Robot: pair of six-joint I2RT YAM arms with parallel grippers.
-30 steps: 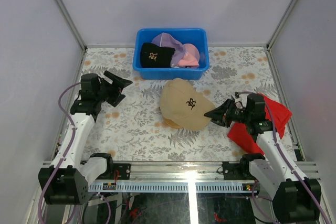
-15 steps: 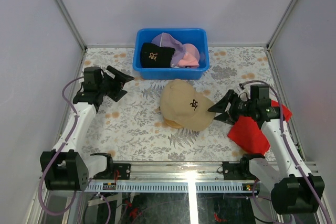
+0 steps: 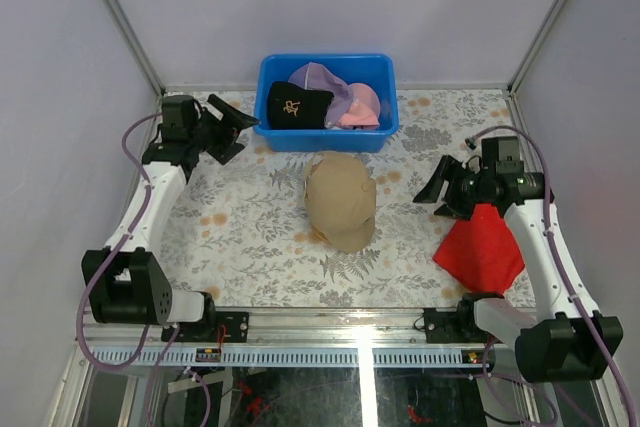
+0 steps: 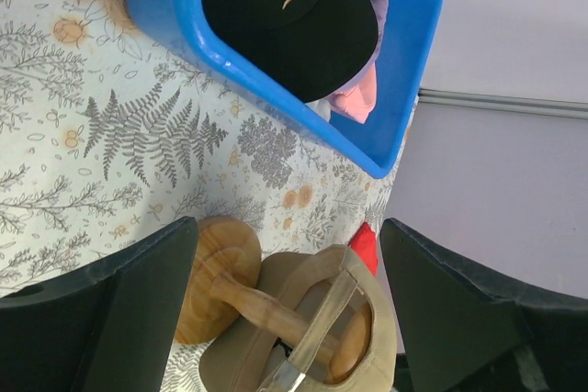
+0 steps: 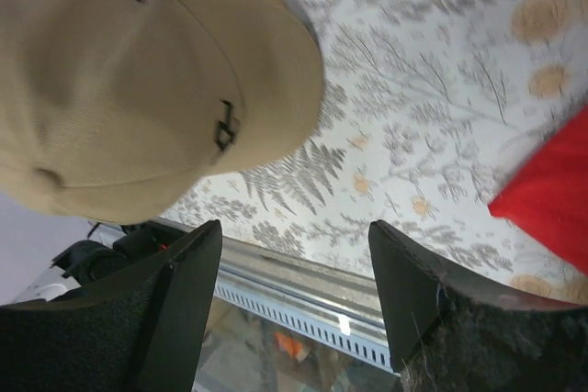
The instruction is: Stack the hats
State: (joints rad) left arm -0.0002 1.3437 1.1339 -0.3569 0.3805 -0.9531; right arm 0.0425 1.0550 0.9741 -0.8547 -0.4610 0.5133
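A tan cap (image 3: 340, 197) sits on a wooden stand (image 4: 216, 273) at mid-table, brim toward the near edge. It also shows in the left wrist view (image 4: 344, 341) from behind and in the right wrist view (image 5: 138, 89). A black cap with a gold logo (image 3: 297, 104), a lavender cap (image 3: 325, 77) and a pink cap (image 3: 360, 107) lie in the blue bin (image 3: 270, 129). No white cap is in view. My left gripper (image 3: 238, 132) is open and empty beside the bin's left front corner. My right gripper (image 3: 432, 195) is open and empty, right of the tan cap.
A red cloth (image 3: 485, 247) lies at the right under my right arm and shows in the right wrist view (image 5: 551, 190). The bin (image 4: 230, 66) stands against the back edge. Metal frame posts stand at the back corners. The table's front rail (image 5: 303, 296) shows in the right wrist view.
My right gripper has drawn back to the right, away from the tan cap's brim. The cap has turned and settled with its brim toward the near edge. My left gripper has moved toward the bin.
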